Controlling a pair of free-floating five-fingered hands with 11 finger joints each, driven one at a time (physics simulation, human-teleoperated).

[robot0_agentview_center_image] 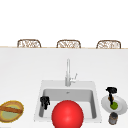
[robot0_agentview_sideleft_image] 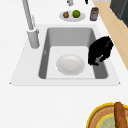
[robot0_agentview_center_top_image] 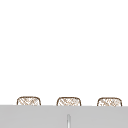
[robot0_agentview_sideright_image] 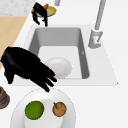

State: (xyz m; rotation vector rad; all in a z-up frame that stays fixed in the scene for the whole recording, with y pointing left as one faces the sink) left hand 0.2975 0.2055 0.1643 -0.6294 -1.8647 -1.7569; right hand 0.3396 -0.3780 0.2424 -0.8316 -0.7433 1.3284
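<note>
1. A round green lime (robot0_agentview_sideright_image: 34,110) is seen lying on a round white plate (robot0_agentview_sideright_image: 67,110), right of the grey sink (robot0_agentview_center_image: 40,100), beside a small orange fruit (robot0_agentview_sideright_image: 59,109).
2. The right hand (robot0_agentview_sideright_image: 27,67) is held just above the plate's rim, fingers extended, nothing grasped.
3. The left hand (robot0_agentview_center_image: 45,101) is held over the sink's left side, fingers relaxed downward, nothing grasped.

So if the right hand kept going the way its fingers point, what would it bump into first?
Probably the white plate. The right hand hovers at its rim, fingers angled down toward it; the lime lies just beyond. Depth is hard to judge.
</note>
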